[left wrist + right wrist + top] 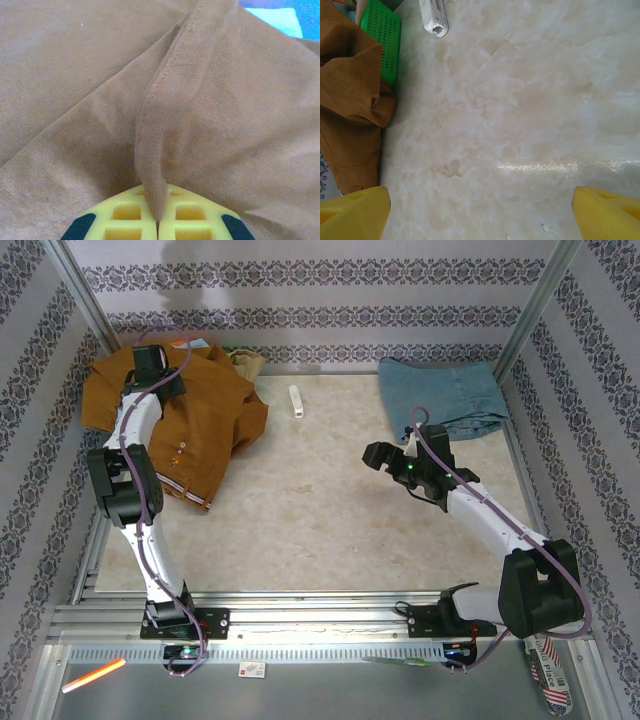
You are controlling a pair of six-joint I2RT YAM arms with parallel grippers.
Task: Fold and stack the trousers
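Left wrist: left gripper (158,222) tight on a seam of the trousers (240,125)

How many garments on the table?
2: rust-brown trousers at far left, blue denim piece at far right. More may be hidden beneath them.

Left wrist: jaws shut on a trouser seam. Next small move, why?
Probably lift slightly and draw the seam toward the table centre: the left jaws pinch it, the trousers lie bunched in the far left corner, and the right jaws stand open over bare tabletop.
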